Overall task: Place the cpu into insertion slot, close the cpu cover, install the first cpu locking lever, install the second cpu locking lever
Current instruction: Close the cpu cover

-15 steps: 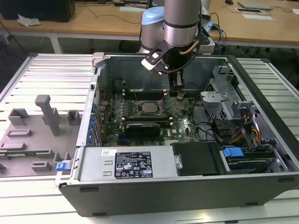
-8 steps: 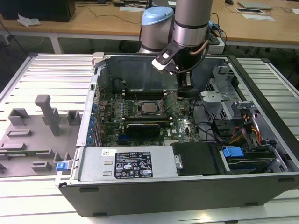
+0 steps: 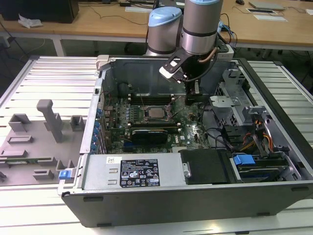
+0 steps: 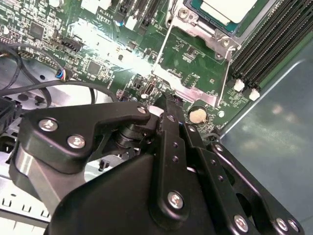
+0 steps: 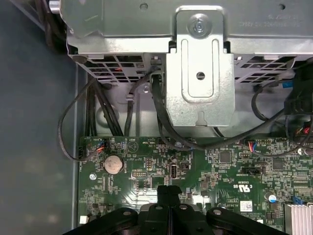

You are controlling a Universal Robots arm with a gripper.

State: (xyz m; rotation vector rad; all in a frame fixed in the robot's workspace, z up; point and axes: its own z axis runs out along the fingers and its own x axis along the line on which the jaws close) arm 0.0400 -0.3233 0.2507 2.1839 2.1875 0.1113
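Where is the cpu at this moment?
In the exterior view the cpu sits in the square socket, next to the long black card and to the exterior view's left of the gripper.

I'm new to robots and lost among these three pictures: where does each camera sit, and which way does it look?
Exterior view: off the arm, looking down into the open computer case; shows the arm and gripper.
Second wrist view: on the wrist, looking past the gripper at the motherboard and cpu.
First wrist view: on the wrist, looking past the shut jaws toward a metal bracket.
Shared: both wrist views show the coin battery.
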